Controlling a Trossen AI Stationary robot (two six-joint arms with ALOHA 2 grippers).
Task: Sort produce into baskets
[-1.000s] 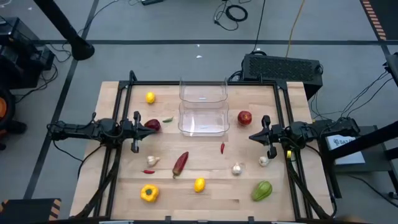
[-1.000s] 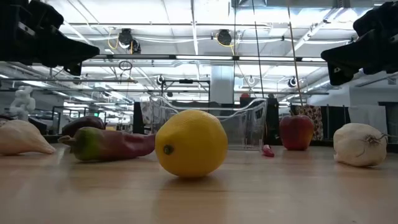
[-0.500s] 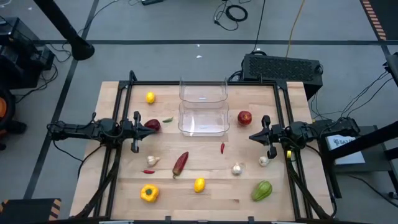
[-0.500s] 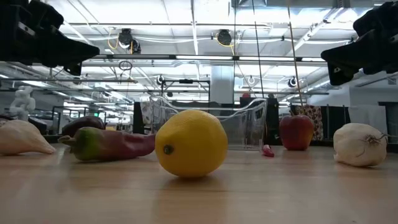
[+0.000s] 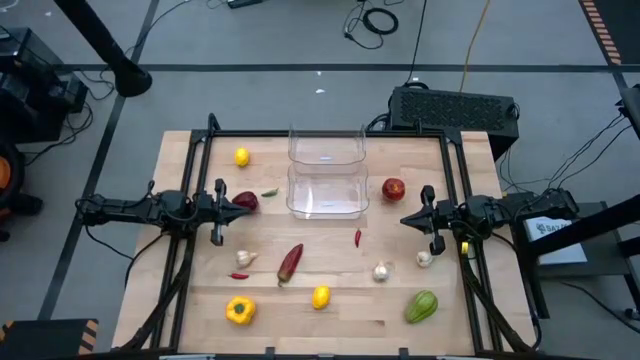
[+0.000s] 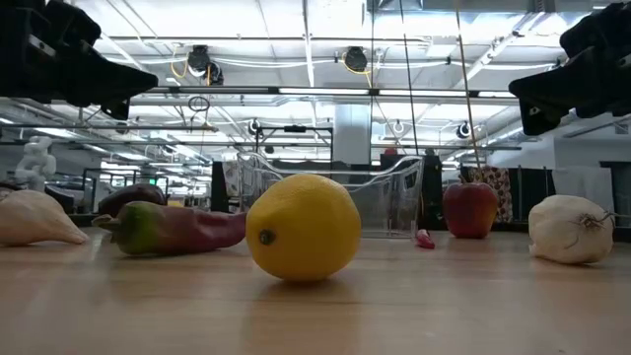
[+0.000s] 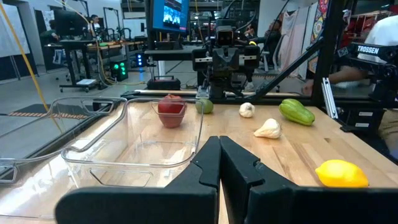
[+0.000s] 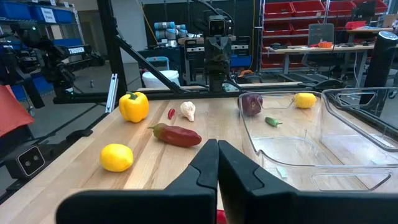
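The left gripper (image 5: pixel 243 205) hangs over the table's left side with its fingers (image 7: pixel 208 163) pressed together on nothing, its tip just beside the dark red pepper (image 5: pixel 246 200). The right gripper (image 5: pixel 405 219) hangs over the right side, facing it across the table, fingers (image 8: pixel 208 163) likewise together and empty; the red apple (image 5: pixel 393 188) lies near it toward the far edge.

Between the two grippers stand the two clear baskets (image 5: pixel 326 190), one behind the other and touching, the farther one (image 5: pixel 326 145) reaching the table's far edge. Both hold no produce.

The produce lies scattered on the wooden table (image 5: pixel 190 300). A lemon (image 5: pixel 241 156) sits near the far left corner, and a small green piece (image 5: pixel 270 192) lies between the dark red pepper and the nearer basket. In front of that basket are a small red chilli (image 5: pixel 357 237) and a long dark red pepper (image 5: pixel 290 262). Left of the long pepper lie a garlic bulb (image 5: pixel 245 258) and another red chilli (image 5: pixel 239 275). Toward the right are a second garlic bulb (image 5: pixel 380 270) and a third (image 5: pixel 424 259), the latter under the right arm. Along the near edge sit a yellow pepper (image 5: pixel 239 310), a second lemon (image 5: pixel 320 296) and a green pepper (image 5: pixel 421 305).
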